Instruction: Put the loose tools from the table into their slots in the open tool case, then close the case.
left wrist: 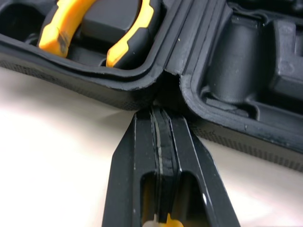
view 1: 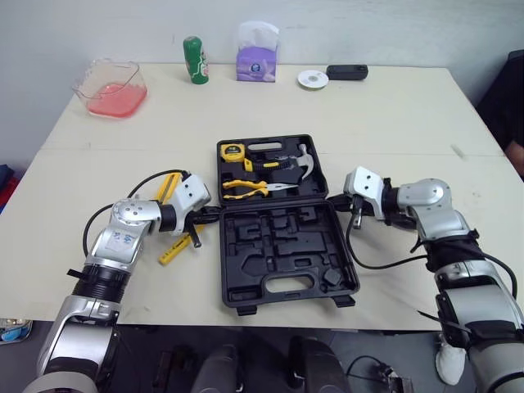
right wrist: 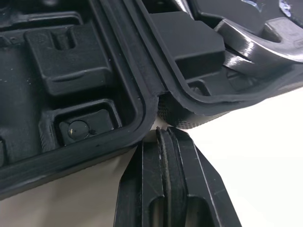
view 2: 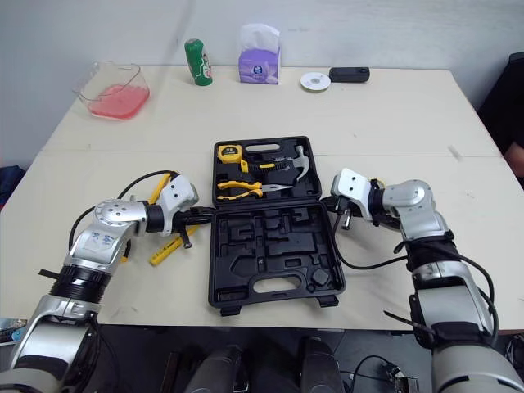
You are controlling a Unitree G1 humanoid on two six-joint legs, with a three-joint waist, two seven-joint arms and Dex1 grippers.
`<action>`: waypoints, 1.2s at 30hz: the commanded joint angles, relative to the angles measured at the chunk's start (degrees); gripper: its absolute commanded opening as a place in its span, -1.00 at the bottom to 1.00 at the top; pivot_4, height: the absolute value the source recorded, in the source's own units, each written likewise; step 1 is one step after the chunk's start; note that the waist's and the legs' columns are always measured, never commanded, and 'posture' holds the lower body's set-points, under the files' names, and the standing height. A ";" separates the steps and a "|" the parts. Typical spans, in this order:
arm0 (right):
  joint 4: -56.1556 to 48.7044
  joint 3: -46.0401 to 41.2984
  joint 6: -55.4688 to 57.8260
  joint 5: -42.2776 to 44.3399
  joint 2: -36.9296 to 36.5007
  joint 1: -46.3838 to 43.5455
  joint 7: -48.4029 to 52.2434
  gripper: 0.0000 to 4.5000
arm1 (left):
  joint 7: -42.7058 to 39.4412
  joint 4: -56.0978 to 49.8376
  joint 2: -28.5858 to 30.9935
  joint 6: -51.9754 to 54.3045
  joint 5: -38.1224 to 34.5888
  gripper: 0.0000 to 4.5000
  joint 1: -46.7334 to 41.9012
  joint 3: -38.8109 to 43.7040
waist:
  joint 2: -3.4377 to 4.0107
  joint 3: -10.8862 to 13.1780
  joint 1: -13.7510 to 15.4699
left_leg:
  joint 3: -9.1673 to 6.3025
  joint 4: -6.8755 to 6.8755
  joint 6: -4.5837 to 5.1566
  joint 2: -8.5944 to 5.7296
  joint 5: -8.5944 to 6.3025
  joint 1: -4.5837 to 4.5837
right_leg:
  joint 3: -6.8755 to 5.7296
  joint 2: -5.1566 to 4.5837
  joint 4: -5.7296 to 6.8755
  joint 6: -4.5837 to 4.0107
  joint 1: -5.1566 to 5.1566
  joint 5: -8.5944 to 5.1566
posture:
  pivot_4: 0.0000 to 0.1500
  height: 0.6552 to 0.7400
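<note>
The tool case (view 1: 282,282) lies open and flat at the middle of the table (view 1: 393,115). Its far half holds a tape measure (view 1: 232,151), pliers (view 1: 246,188) and a hammer (view 1: 303,161). The slots of its near half are unfilled.

Left gripper (view 1: 214,210): fingers pressed together, nothing between them. The tips touch the left end of the case at the hinge line, where the two halves meet.

Right gripper (view 1: 333,199): fingers likewise clenched and empty. The tips sit just beside the right end of the same hinge line, near the hammer head.

The case lies between the two grippers.

A loose yellow tool (view 1: 174,249) lies on the table outside the case, just beside the left gripper on the near side. Its type cannot be told.
</note>
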 commanded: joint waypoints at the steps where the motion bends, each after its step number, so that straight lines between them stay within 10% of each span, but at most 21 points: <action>1: -8.98 -0.37 2.51 3.42 -0.14 1.63 1.69 -1.00 | -1.85 -4.93 -0.60 -3.10 -0.99 -0.99 -1.95 -0.39 | 0.00 0.00 0.01 | 0.00 0.00 0.00 0.00 0.00 0.00 | 0.00 0.00 0.00 0.00 0.00 0.00 | 1.00 1.00; 23: -18.23 -1.32 6.00 4.84 -5.32 6.75 2.48 -1.00 | -5.02 -3.50 4.11 -3.52 0.40 -0.99 -1.54 1.71 | 0.00 0.00 0.39 | 0.03 0.04 0.01 0.00 -0.01 0.02 | -0.07 0.01 0.03 0.01 0.00 0.01 | 1.00 1.00; 36: -23.62 -9.92 6.36 14.30 -15.49 12.14 6.40 -1.00 | -9.70 -7.92 16.74 -4.25 -7.44 -0.99 9.24 15.31 | 0.00 0.00 0.89 | 0.05 0.06 0.03 0.03 -0.05 0.07 | -0.02 0.00 0.06 0.01 0.00 0.00 | 1.00 1.00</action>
